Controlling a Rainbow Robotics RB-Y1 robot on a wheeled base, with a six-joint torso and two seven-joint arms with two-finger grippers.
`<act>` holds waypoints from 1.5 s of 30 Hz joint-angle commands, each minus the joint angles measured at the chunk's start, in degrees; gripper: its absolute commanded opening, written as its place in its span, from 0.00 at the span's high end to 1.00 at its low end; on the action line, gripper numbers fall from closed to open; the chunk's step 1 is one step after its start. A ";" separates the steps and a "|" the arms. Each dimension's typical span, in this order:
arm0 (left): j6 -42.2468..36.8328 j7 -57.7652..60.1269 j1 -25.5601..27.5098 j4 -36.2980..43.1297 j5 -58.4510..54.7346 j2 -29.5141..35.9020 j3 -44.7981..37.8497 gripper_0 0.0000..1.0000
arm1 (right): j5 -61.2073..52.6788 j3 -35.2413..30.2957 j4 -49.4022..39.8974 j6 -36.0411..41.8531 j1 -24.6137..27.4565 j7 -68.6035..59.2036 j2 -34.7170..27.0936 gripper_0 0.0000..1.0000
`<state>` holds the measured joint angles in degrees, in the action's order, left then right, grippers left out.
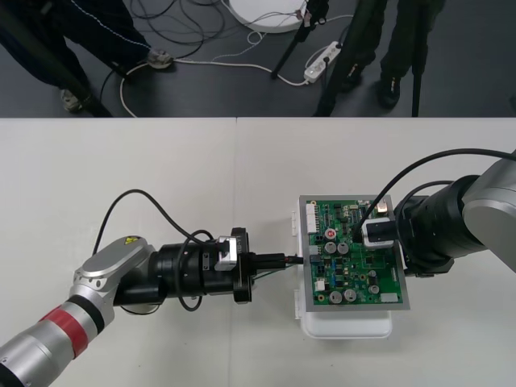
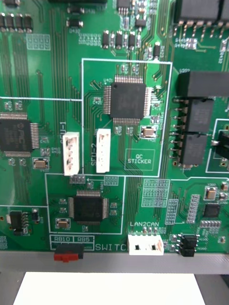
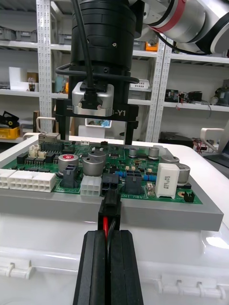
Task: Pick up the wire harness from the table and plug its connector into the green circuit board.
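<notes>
Left gripper (image 3: pixel 110 234), fingers (image 3: pixel 98 269) closed on the harness (image 3: pixel 109 225) wires; plug (image 3: pixel 110 208) at the board edge; insertion step in hand.
In the front view the left gripper sat at frame centre, pointing right at the green circuit board (image 1: pixel 347 270) on its white base (image 1: pixel 347 326), lower right of centre; the plug was just short of a black header (image 3: pixel 110 182), not visibly seated; the right gripper (image 3: pixel 95 134) hovered at the board's right edge, fingers apart, holding nothing; judged next: line the plug up with the header, then a short straight push in; a tilted plug could jam.
</notes>
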<state>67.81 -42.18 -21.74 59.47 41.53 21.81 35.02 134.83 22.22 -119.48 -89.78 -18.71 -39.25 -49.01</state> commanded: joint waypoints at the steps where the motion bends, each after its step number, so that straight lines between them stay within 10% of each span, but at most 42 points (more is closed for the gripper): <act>1: -1.63 2.80 -2.78 2.05 -0.92 -1.95 1.45 1.00 | 0.26 0.28 -2.07 -0.22 0.87 -3.55 0.49 0.00; 45: -2.95 2.63 -2.96 2.05 -0.84 -2.65 2.07 1.00 | -1.06 -0.34 -2.07 -0.22 1.48 -5.84 0.67 0.00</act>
<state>66.42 -42.16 -22.29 59.47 41.38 20.89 35.94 134.59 22.22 -119.73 -89.78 -17.53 -42.50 -48.96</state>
